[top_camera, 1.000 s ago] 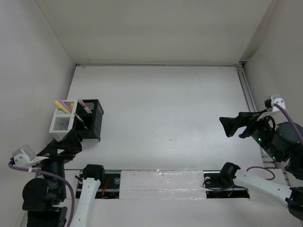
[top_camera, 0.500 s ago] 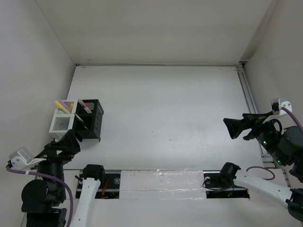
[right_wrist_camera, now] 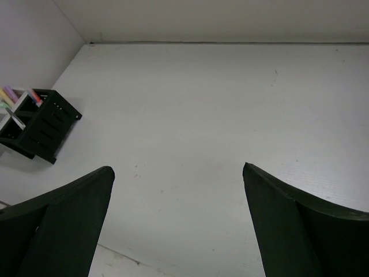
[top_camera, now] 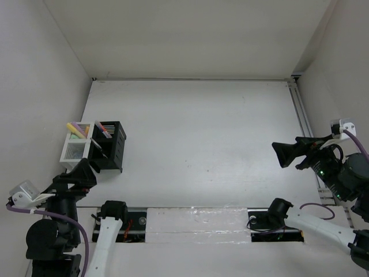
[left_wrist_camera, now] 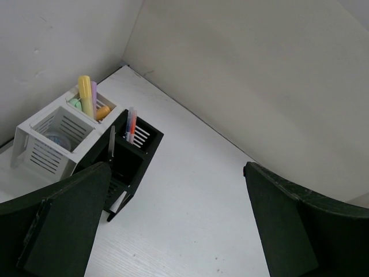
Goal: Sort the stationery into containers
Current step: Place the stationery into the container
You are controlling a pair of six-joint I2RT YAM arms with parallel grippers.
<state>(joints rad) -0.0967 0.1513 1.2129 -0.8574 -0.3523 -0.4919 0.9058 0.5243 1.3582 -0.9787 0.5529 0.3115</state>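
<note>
The containers stand together at the table's left edge. The white mesh organiser (top_camera: 75,149) (left_wrist_camera: 52,135) holds yellow, green and orange highlighters (left_wrist_camera: 86,98) in its far compartment and a grey-blue tub (left_wrist_camera: 57,140) in the near one. Beside it, the black slatted pen holder (top_camera: 110,147) (left_wrist_camera: 135,153) (right_wrist_camera: 46,124) holds red and grey pens (left_wrist_camera: 131,124). My left gripper (top_camera: 81,173) (left_wrist_camera: 177,167) hangs open just in front of the containers, with nothing in it. My right gripper (top_camera: 283,154) (right_wrist_camera: 177,168) is open and empty at the far right, pointing left. No stationery lies loose on the table.
White walls close in the table on the left, back and right. A metal rail (top_camera: 300,115) runs along the right edge. A shiny taped strip (top_camera: 196,219) lies between the two arm bases at the near edge.
The right arm has drawn back a little to the right. The left arm has pulled back slightly toward the near edge. Both grippers stayed open.
</note>
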